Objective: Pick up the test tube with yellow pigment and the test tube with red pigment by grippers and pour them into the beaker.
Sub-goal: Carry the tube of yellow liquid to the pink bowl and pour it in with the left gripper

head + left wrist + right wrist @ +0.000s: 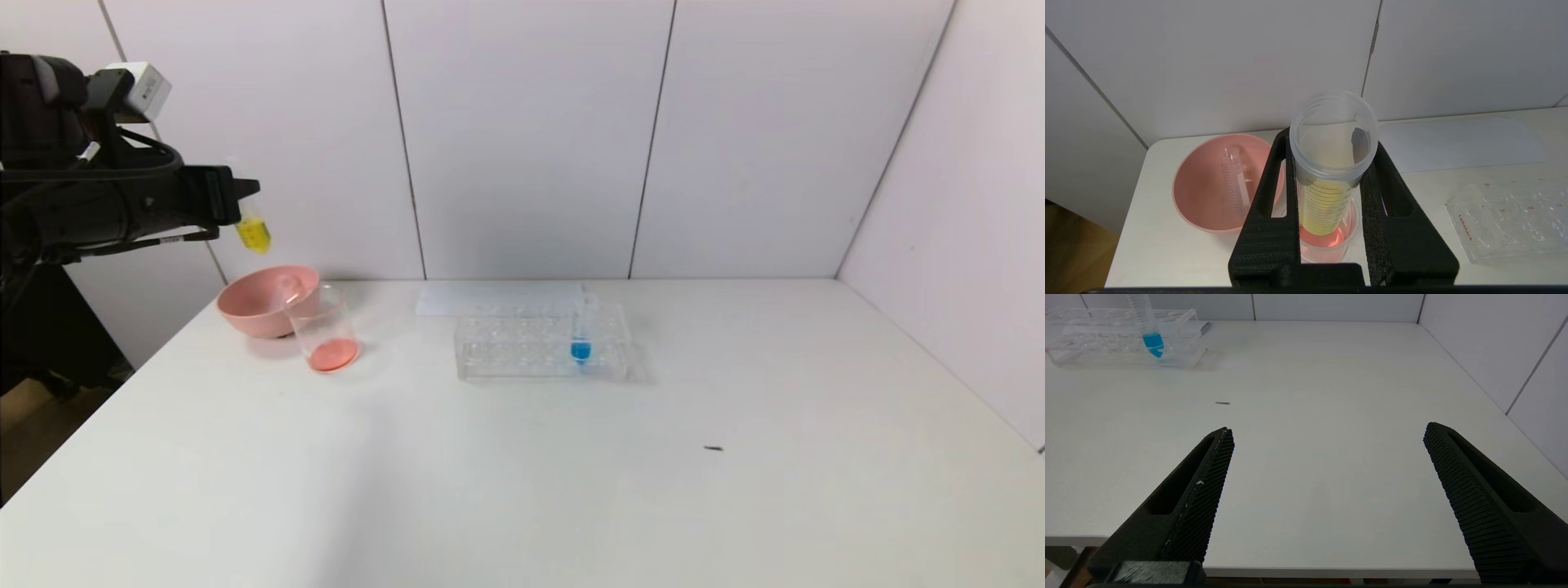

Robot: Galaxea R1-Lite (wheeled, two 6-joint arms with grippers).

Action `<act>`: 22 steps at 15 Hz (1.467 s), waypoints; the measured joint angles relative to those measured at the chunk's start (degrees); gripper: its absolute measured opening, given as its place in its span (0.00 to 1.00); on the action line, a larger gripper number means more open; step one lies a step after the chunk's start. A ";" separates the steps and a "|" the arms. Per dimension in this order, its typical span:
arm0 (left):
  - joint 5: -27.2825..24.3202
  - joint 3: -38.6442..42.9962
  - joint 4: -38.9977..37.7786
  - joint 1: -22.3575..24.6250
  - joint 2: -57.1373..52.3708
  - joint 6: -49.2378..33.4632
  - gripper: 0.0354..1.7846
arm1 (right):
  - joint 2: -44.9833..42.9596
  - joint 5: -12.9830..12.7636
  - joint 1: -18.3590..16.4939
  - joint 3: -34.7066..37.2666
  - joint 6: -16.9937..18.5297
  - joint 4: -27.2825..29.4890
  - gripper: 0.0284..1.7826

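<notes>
My left gripper (pixel 245 196) is raised at the table's far left, shut on the test tube with yellow pigment (pixel 253 233). The tube hangs nearly upright with its open mouth up, and yellow liquid fills its lower part (pixel 1327 200). In the left wrist view its tip lines up over the beaker (pixel 1327 249), well above it. The beaker (pixel 326 331) stands on the table with red liquid in its bottom. A test tube emptied of its red pigment lies in the pink bowl. My right gripper (pixel 1329 428) is open and empty over the table's near right edge.
A pink bowl (pixel 245 314) touches the beaker's far-left side, with an empty clear tube (pixel 1235 179) lying in it. A clear rack (pixel 522 347) at mid-table holds a blue-tipped tube (pixel 580 347). A white sheet (pixel 498 298) lies behind the rack. A small dark speck (pixel 713 447) marks the table.
</notes>
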 joint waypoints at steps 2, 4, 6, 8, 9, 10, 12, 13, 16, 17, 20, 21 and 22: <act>-0.88 0.00 -0.02 1.44 0.33 0.00 0.23 | 0.00 0.00 -0.05 0.00 0.00 0.00 0.95; -1.27 0.26 -0.05 2.84 0.61 0.02 0.23 | 0.00 0.00 -0.02 0.00 0.00 0.00 0.95; -2.56 0.83 -0.20 4.39 0.88 0.05 0.23 | 0.00 0.00 0.00 0.00 0.00 0.00 0.95; -3.04 1.06 -0.33 5.40 1.21 0.02 0.23 | 0.00 0.00 -0.02 0.00 0.00 0.00 0.95; -3.04 1.08 -0.37 5.68 1.32 0.05 0.23 | 0.00 0.00 -0.02 0.00 0.00 0.00 0.95; -3.17 1.16 -0.39 6.03 1.45 0.02 0.23 | 0.00 0.00 -0.02 0.00 -0.02 0.00 0.95; -4.71 1.27 -0.46 7.13 1.76 0.02 0.23 | 0.00 0.00 -0.02 0.00 0.00 0.00 0.95; -5.38 1.30 -0.48 7.77 1.95 0.05 0.23 | 0.00 0.00 -0.05 0.00 0.00 0.00 0.95; -6.17 1.50 -0.59 9.37 2.58 0.05 0.23 | 0.00 0.00 -0.05 0.00 0.00 0.00 0.95; -6.40 1.60 -0.63 9.92 2.83 0.05 0.23 | 0.00 0.00 -0.05 0.00 0.00 0.00 0.95; -6.92 1.63 -0.66 10.95 3.85 1.10 0.23 | 0.00 0.00 -0.02 0.00 0.00 0.00 0.95; -7.02 1.63 -0.66 11.03 4.22 1.38 0.23 | 0.00 0.00 -0.02 0.00 0.00 0.00 0.95; -7.13 1.61 -0.72 11.11 4.71 1.60 0.23 | 0.00 0.02 -0.02 0.00 0.00 0.00 0.95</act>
